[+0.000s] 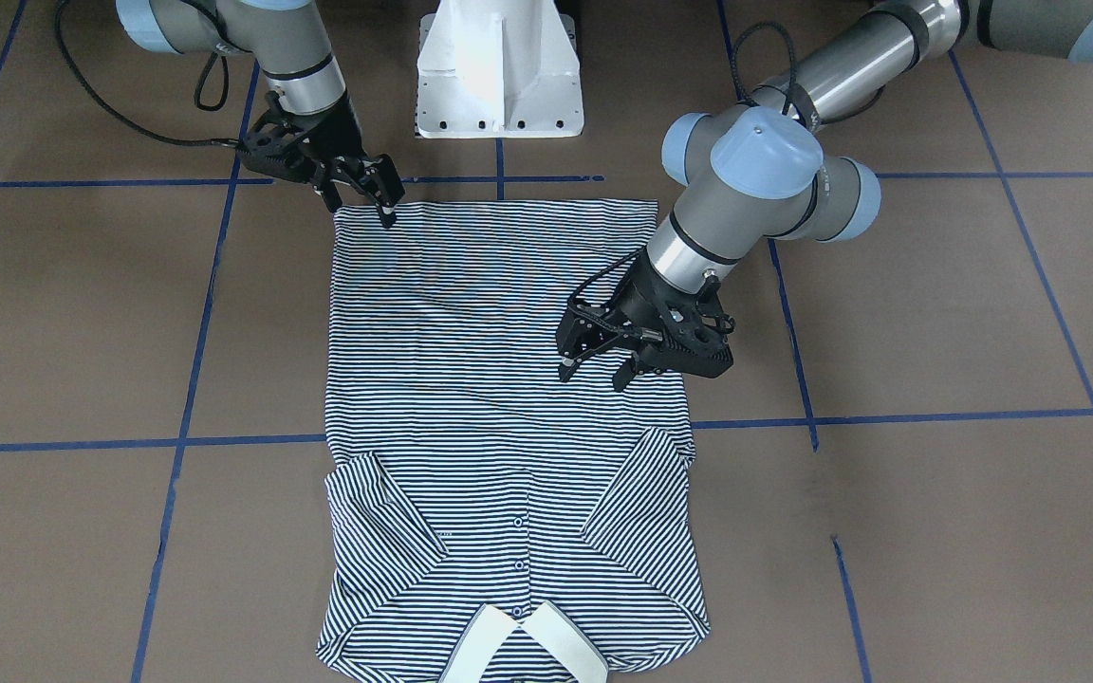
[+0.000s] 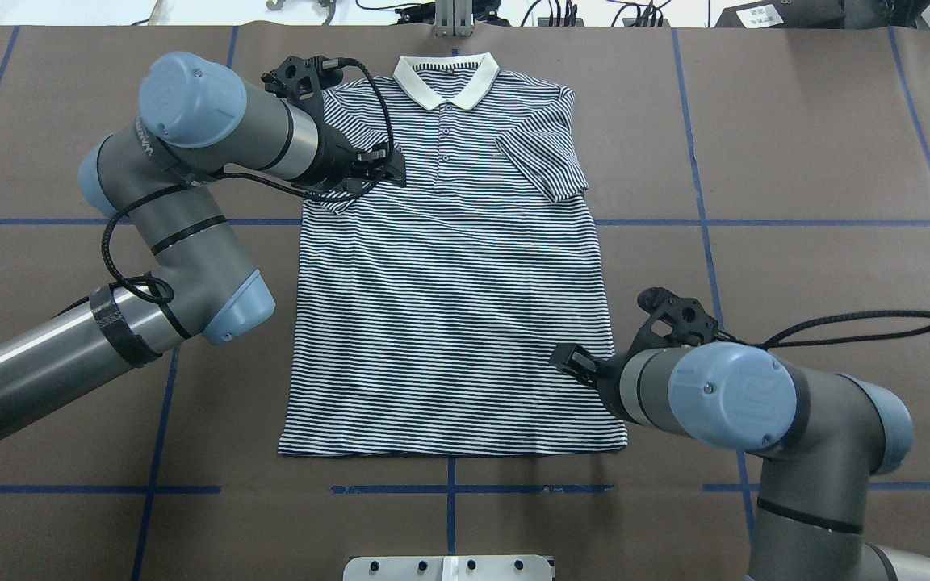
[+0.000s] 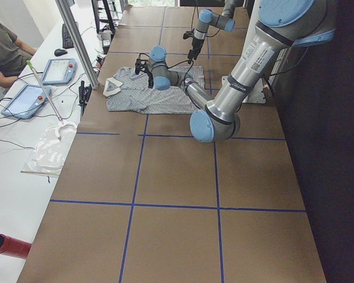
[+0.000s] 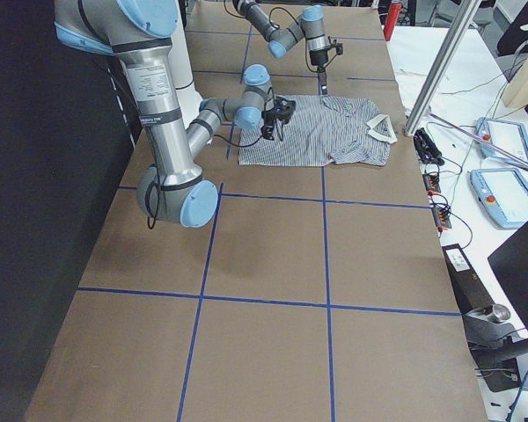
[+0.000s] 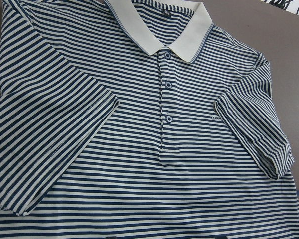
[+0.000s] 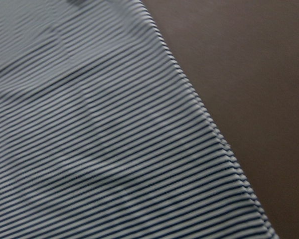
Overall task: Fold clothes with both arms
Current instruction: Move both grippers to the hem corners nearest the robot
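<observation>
Polo shirt [image 2: 449,307] is laid flat, front up, at the middle of the table [image 2: 796,121], its collar [image 2: 445,81] at 12 o'clock in the overhead view. The left gripper [image 1: 594,373] is held over the 10 o'clock part, jaws apart. The left arm hides a sleeve [image 1: 641,503] there, which is seen folded inward from the front-facing view. The right gripper [image 1: 360,209], jaws apart, is set at the 5 o'clock hem corner. The chest logo [image 5: 217,118] is shown clearly by the left wrist view. A white pedestal [image 1: 499,76] is seen at 6 o'clock.

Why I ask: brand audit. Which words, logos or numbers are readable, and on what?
No text reads clearly.
Chest logo on the navy-and-white striped polo shirt: small letters, too small to read.
Black label inside its cream collar: unreadable.
Lettering on the grey left arm: blurred.
</observation>
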Available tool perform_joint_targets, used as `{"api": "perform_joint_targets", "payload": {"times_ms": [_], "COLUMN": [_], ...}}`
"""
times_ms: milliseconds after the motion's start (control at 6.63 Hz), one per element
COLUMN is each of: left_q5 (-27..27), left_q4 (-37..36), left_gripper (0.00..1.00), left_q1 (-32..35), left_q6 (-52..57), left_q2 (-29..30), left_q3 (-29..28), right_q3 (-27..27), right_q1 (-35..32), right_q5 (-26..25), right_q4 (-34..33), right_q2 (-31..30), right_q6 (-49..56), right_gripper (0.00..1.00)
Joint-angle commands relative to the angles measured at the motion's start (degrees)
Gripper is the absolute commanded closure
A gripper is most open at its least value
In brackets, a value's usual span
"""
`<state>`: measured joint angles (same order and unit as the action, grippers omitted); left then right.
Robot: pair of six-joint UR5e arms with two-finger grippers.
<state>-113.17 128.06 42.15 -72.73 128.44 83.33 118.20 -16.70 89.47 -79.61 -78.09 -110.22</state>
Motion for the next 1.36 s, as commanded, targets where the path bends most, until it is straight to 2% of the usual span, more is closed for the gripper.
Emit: {"api": "perform_joint_targets", "payload": {"times_ms": [0, 453, 604, 754, 905, 1056, 1207], "left_q5": [0.0, 0.1, 0.1, 0.1, 0.1, 0.1, 0.1], "left_q4": [0.1, 0.1, 0.3, 0.3, 0.3, 0.2, 0.2], "left_gripper": [0.25, 0.24, 0.24, 0.24, 0.24, 0.24, 0.24], "left_q1": [-0.1, -0.2, -0.2, -0.2, -0.2, -0.2, -0.2], "left_q6": [0.0, 0.0, 0.0, 0.0, 0.0, 0.0, 0.0], "left_q2": [-0.2, -0.3, -0.8, -0.9, -1.0, -1.0, -1.0], "left_q3": [0.2, 0.2, 0.2, 0.2, 0.2, 0.2, 0.2], "right_q3": [-1.4, -3.2, -3.4, -3.9, -3.7, -3.3, -3.2], "right_q1": [2.9, 4.0, 4.6, 4.8, 4.7, 4.7, 4.7], "right_q5": [-2.3, -1.9, -1.9, -1.9, -1.8, -1.4, -1.1], "right_q4": [-2.1, -2.1, -2.2, -2.2, -2.2, -2.2, -2.2], "right_q2": [-2.2, -1.7, -1.8, -1.8, -1.7, -1.6, -1.6], "right_q6": [-4.9, -4.9, -5.0, -5.0, -5.1, -4.8, -4.8], "right_gripper": [0.12, 0.13, 0.18, 0.39, 0.80, 1.00, 1.00]}}
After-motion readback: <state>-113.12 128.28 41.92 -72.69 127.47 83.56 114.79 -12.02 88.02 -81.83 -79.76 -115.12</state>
